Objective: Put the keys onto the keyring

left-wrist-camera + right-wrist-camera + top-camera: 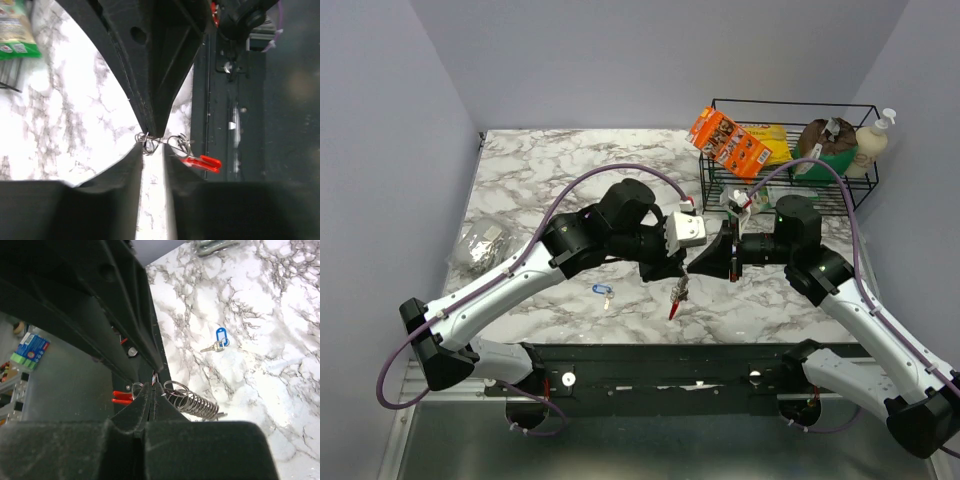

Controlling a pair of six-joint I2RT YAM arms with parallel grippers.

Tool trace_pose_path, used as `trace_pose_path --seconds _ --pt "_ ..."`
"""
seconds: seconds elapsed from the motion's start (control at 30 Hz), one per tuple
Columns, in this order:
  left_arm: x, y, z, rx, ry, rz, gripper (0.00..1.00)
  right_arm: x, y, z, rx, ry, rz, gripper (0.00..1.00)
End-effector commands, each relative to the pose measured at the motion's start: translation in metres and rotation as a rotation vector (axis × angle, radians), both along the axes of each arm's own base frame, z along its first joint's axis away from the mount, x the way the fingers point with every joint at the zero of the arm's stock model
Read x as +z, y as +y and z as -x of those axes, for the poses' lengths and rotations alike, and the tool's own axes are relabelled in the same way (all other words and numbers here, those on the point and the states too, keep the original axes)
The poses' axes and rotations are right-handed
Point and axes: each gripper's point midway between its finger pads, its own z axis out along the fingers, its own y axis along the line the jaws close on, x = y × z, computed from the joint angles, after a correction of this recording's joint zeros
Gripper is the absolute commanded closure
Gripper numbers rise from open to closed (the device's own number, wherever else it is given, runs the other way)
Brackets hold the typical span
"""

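At the far left of the bench (520, 170) lies a crumpled clear lump (480, 245). The keys (603, 291), on a ring with a blue tag, rest on the marble near the front edge. They lie just left of the keyring (192, 402) and apart from it. The left pincer (152, 150) is narrowed to a slim gap, its tips pressed against a wire loop of the keyring. The keyring hangs above the bench with its red end lowest. The right pincer (152, 390) meets the left one tip to tip, closed tight on the same wire. A wire basket (860, 150) stands at the back right.
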Motion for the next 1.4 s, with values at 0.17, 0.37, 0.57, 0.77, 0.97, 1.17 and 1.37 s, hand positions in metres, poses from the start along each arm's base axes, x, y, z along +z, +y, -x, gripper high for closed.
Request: trace_pose_path --seconds 0.17,0.37,0.57,0.77,0.97,1.17,1.37 --pt "0.054 0.021 -0.002 0.127 -0.096 0.28 0.43 0.033 -0.002 -0.004 -0.058 -0.141 -0.121 0.99" --pt "0.071 0.03 0.0 0.117 -0.074 0.406 0.39 0.046 -0.006 0.008 -0.041 -0.282 -0.239 1.0" --pt "0.078 0.025 0.016 -0.004 -0.017 0.513 0.41 0.065 -0.012 0.027 -0.006 -0.414 -0.36 1.0" --pt "0.082 0.017 0.032 -0.129 0.015 0.563 0.46 0.076 -0.014 0.038 0.024 -0.447 -0.43 1.0" --pt "0.096 0.013 0.037 -0.179 -0.002 0.622 0.49 0.091 -0.018 0.043 0.01 -0.463 -0.536 1.0" --pt "0.096 0.007 0.031 -0.172 0.013 0.625 0.55 0.094 -0.017 0.043 0.021 -0.462 -0.54 1.0" --pt "0.091 0.002 0.029 -0.172 0.032 0.598 0.59 0.092 -0.015 0.039 0.013 -0.456 -0.515 1.0"
